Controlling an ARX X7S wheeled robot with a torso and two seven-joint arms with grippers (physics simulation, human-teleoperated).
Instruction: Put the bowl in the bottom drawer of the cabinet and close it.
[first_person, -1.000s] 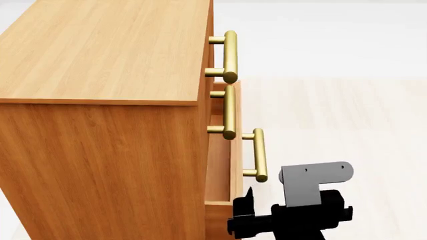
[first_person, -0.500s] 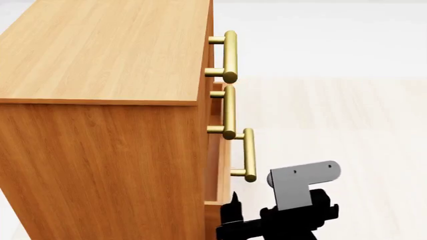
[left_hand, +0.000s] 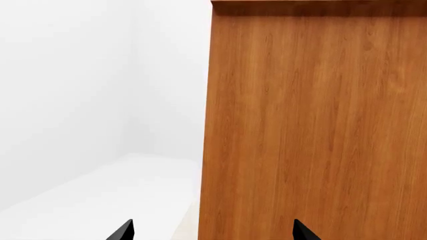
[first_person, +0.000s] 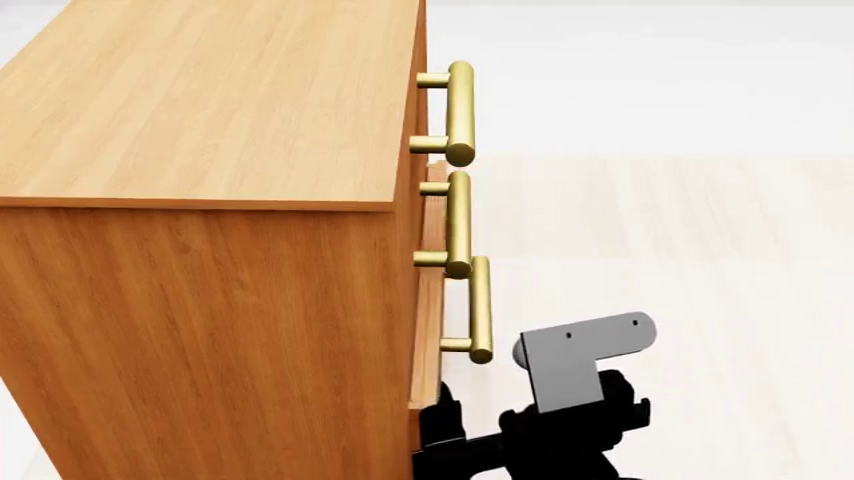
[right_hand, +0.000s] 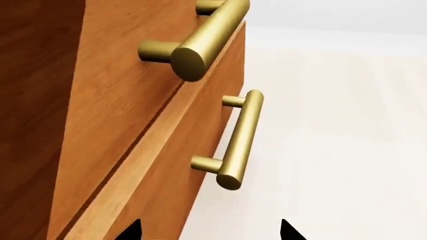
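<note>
One cabinet (first_person: 200, 200), three brass handles (first_person: 461, 110) down its front, and two end effectors.

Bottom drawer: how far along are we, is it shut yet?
Nearly. The bottom drawer has slid most of the way in over the last second, but its front still juts slightly from the cabinet. The right gripper, at the drawer front below its handle, looks to be pushing it. The bowl isn't visible, so I can't confirm it's inside. Left: the final push flush.
</note>
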